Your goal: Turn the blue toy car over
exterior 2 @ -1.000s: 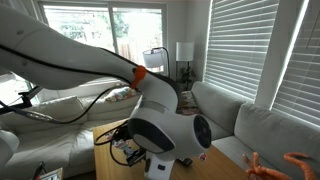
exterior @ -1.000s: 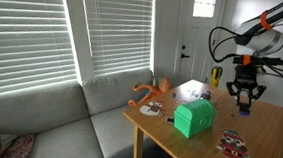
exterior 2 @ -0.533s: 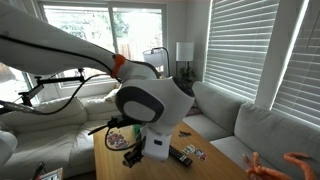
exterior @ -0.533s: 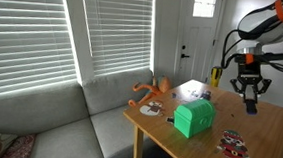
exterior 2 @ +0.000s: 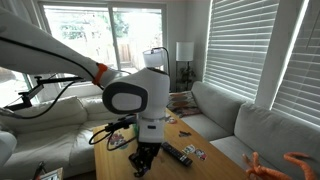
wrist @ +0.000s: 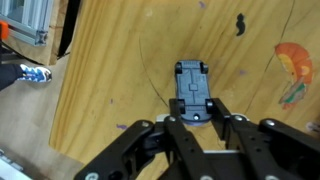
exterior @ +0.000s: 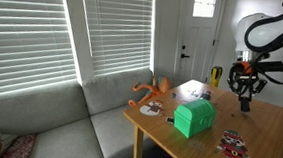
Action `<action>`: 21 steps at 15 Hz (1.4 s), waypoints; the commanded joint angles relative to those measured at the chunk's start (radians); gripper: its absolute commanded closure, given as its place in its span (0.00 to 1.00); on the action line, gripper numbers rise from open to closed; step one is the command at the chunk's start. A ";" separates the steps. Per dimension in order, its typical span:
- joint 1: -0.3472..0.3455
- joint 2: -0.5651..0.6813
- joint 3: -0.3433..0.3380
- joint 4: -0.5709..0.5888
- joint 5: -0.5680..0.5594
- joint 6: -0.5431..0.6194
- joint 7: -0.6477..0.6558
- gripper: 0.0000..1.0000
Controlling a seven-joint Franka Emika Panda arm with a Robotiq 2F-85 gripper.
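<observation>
The blue toy car [wrist: 192, 82] is held above the wooden table [wrist: 110, 80] in the wrist view, its flat moulded side facing the camera. My gripper [wrist: 195, 116] has its two fingertips pressed against the sides of the car's near end. In both exterior views the gripper [exterior: 244, 92] [exterior 2: 141, 163] hangs just above the table top with its fingers drawn in; the car shows as a dark block at the fingertips in the first.
A green box [exterior: 193, 118] stands mid-table. An orange long-limbed toy [exterior: 153, 90] lies at the far corner. Flat toys [exterior: 234, 146] lie near the front edge, and others [exterior 2: 183, 153] beside the arm. The table's edge [wrist: 62, 90] is close to the car.
The arm has swung and the wrist has turned. The fingers were already closed on the car a second ago.
</observation>
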State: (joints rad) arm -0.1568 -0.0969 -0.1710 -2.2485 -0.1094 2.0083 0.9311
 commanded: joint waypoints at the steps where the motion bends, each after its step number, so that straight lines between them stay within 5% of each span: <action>1: -0.017 -0.126 0.040 -0.118 -0.149 0.138 0.128 0.89; 10: -0.067 -0.164 0.133 -0.281 -0.594 0.344 0.513 0.89; 21: -0.039 -0.161 0.138 -0.333 -0.939 0.369 0.838 0.89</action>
State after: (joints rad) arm -0.2017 -0.2448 -0.0392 -2.5476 -0.9569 2.3523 1.6709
